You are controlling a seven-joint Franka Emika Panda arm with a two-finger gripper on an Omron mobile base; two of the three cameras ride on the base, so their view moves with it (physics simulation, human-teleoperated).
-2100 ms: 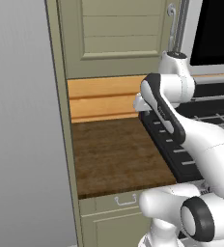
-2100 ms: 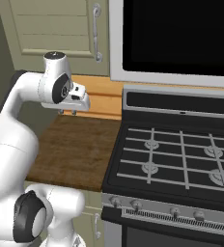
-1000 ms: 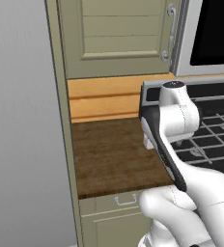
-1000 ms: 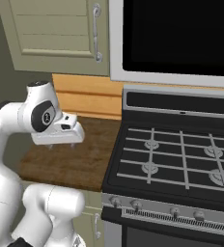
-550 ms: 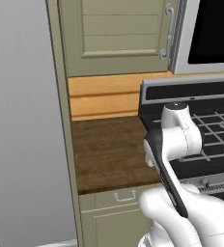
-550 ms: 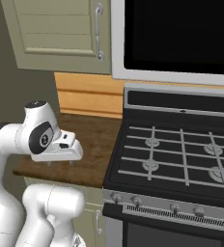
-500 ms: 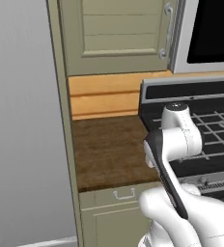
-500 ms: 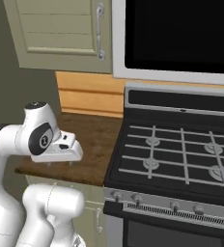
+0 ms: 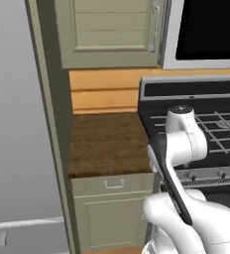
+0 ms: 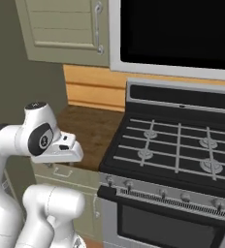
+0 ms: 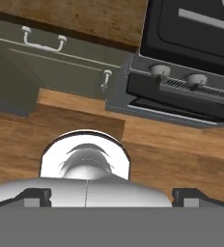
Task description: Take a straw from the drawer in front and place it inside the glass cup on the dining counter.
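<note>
In the left base view, the drawer [image 9: 114,184] sits closed directly under the short wood surface [image 9: 107,143], left of the stove [image 9: 196,129]. The straw is presumably inside this drawer, so I cannot say where it lies. The arm is folded low in front of the stove.

In the right base view, the claw [image 10: 61,151] hangs in front of the surface edge, just above the drawer front. Its tips are not clear here, but it stands wide open and holds nothing.

In the hand view, the drawer handle [image 11: 41,41] is above, and a lower cabinet knob [image 11: 105,77] is near the stove front. I judge the risk is this: the claw may take the knob instead of the handle, or slip from so small a handle.
</note>
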